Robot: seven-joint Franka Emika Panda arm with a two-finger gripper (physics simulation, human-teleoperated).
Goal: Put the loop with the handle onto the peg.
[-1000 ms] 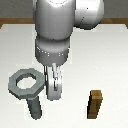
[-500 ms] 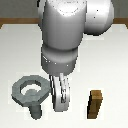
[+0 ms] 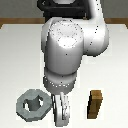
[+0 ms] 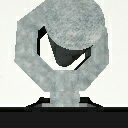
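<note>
White tabletop fills my exterior view, with a brown floor strip behind it. My Panda arm hangs low over the front of the table, and the gripper points down just beside the loop with the handle, which lies flat at the exterior view's left. From what I see, the ring is already threaded: in the wrist view the peg rises through the round hole, its top face towards the camera, while the handle tab points towards the gripper. I can't tell how far the fingers are spread; they read as one pale shape and the wrist view doesn't show them. They seem to grip the ring's handle tab.

A brown wooden block stands upright at the exterior view's right, well apart from the ring.

I judge the ring stiff, fairly light and smooth-sided, so it could slip. If I had to lift it again, the straight tab is the place to pinch, across its flat sides.
</note>
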